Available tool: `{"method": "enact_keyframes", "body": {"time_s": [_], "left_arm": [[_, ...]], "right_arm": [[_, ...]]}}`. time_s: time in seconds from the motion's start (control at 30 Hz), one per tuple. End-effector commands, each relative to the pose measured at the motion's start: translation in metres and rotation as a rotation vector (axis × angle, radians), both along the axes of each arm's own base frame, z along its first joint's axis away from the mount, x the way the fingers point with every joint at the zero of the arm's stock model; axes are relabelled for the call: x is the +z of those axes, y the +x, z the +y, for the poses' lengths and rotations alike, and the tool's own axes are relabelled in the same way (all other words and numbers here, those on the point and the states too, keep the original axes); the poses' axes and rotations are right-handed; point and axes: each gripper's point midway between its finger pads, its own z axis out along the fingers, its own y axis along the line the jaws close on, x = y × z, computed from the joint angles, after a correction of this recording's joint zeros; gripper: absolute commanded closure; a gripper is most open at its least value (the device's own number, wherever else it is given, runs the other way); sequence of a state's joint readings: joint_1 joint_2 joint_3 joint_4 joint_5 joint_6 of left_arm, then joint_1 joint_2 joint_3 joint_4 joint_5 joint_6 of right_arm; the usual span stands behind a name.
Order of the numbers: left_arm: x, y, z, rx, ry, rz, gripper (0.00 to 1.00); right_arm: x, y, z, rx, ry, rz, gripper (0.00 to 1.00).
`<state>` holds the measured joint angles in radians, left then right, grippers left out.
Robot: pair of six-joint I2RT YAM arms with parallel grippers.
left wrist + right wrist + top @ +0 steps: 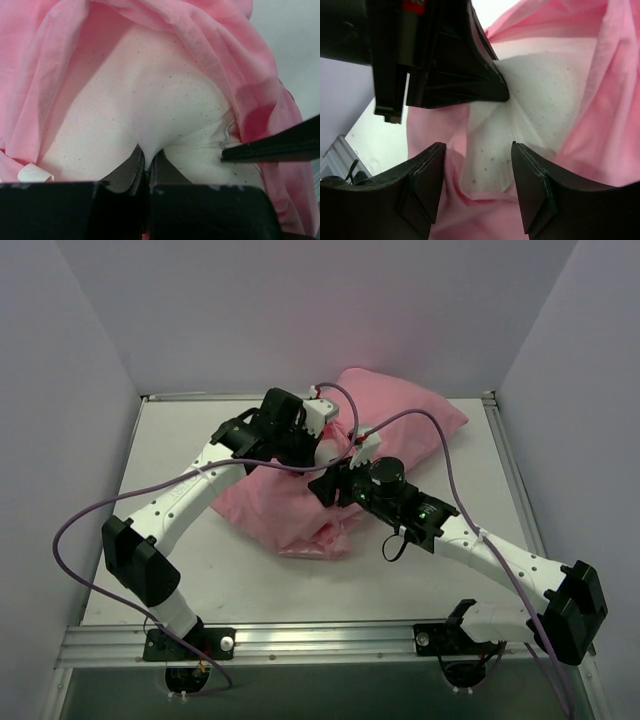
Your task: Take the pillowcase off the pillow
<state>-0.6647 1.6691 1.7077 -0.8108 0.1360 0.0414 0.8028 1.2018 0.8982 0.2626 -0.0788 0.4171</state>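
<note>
Barely underway: your left jaws pinch the white pillow (165,100) bared at the pillowcase (60,60) mouth, right jaws spread just beside; on the counter (180,440) the rest lies sheathed.

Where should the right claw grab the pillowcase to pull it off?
Probably the bunched pink hem of the pillowcase beside the bared pillow, coming in from the open end: it lies loose there, while the left claw pins the pillow.
</note>
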Motion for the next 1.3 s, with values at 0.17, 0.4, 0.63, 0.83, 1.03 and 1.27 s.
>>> {"method": "enact_keyframes", "body": {"time_s": [0.17, 0.4, 0.63, 0.83, 1.03, 1.27], "left_arm": [[0.062, 0.045, -0.009, 0.059, -0.141, -0.148, 0.98], [0.075, 0.067, -0.01, 0.114, -0.174, -0.166, 0.98], [0.107, 0.108, 0.008, 0.231, -0.251, -0.213, 0.98], [0.147, 0.122, 0.022, 0.264, -0.328, -0.278, 0.98], [0.155, 0.11, 0.038, 0.246, -0.328, -0.258, 0.98], [0.154, 0.048, 0.027, 0.053, -0.407, -0.092, 0.98]], "right_arm": [[0.008, -0.048, 0.011, 0.167, 0.058, -0.041, 0.69], [-0.006, -0.084, 0.017, 0.275, 0.048, -0.027, 1.0], [-0.053, -0.126, 0.036, 0.348, -0.055, 0.016, 1.0], [-0.111, -0.142, 0.043, 0.332, -0.157, 0.077, 1.0], [-0.115, -0.114, 0.022, 0.16, -0.108, 0.051, 1.0], [-0.107, -0.019, -0.044, -0.211, 0.009, 0.096, 1.0]]}}
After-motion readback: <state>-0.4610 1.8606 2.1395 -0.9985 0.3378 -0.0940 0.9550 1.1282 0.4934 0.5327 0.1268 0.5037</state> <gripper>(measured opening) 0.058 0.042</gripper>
